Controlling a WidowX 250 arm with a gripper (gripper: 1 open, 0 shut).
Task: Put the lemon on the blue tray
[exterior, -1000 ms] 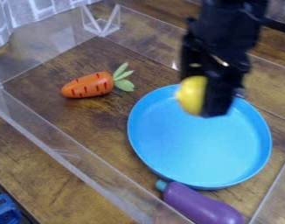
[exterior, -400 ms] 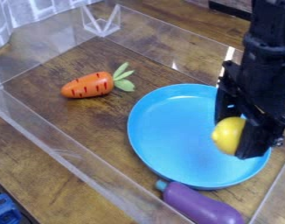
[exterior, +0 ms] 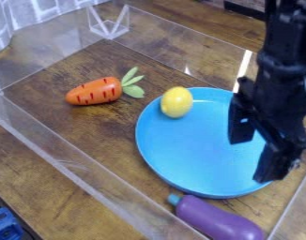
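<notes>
Whereas the carrot [exterior: 98,90] is found at the far left on the wooden table [exterior: 68,141] exactly where it lay a second ago, inside the clear walled enclosure, the lemon [exterior: 177,101] has changed place entirely: it was held between the fingers a moment earlier over the right side of the tray [exterior: 206,155], and it is now seen free, resting at the tray's upper left edge, on or just inside the raised rim. Whether it sits fully within the rim or is perched on it cannot be settled from this view. No contact with the gripper remains; the two are well apart. Further right, the gripper [exterior: 266,150] is seen low over the right part of the tray with its fingers spread and nothing between them, so the release has been made. The eggplant [exterior: 216,220] lies untouched at the bottom edge, just beside the tray's near rim. From this it is judged that the task is essentially done, provided the lemon has come to rest; being round and near the rim, it could still be expected to roll. Only a withdrawal of the arm appears to be left.
</notes>
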